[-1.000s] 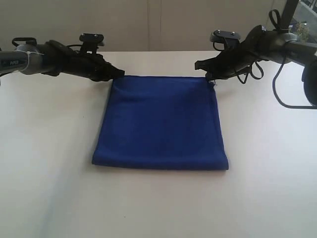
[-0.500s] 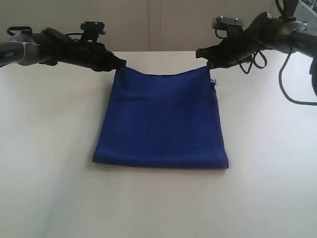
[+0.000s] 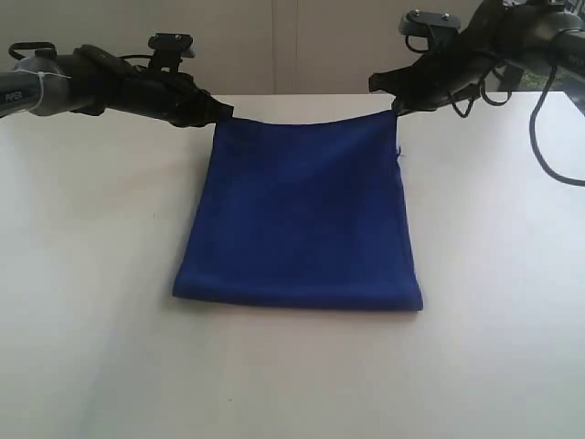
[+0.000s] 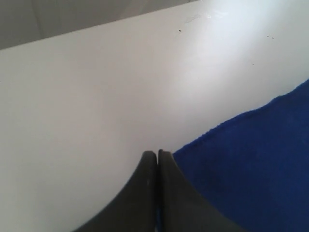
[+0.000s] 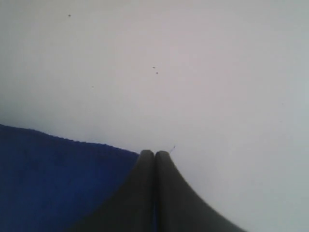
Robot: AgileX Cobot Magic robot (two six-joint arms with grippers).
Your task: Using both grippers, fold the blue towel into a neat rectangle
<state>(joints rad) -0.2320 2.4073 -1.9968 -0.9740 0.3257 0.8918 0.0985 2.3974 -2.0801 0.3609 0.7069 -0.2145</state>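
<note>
While both grippers are pinching its far corners, the blue towel (image 3: 297, 219) is lying in the middle of the white table (image 3: 91, 347). Its near edge is resting flat, and its far edge is being held raised just off the surface. The left gripper (image 3: 222, 112) is gripping the far left corner and the right gripper (image 3: 395, 102) the far right corner. In each wrist view the two dark fingers are pressing together with no gap showing, and blue cloth is running right up to them, so both pairs of jaws are reading as closed on the fabric. The lifted edge is dipping slightly between the two holds. Several things are looking risky from here. If the arms are drifting apart while carrying the edge toward the near side, the cloth could be pulled taut and a corner tugged out of its thin pinch. If one arm is travelling faster or lower than the other, the fold could be landing skewed, with the edges not meeting. If the edge is being carried too low, the flat near part could be dragging and bunching instead of staying put. Counting what is showing: one towel, two grippers, two arms, one table.
</note>
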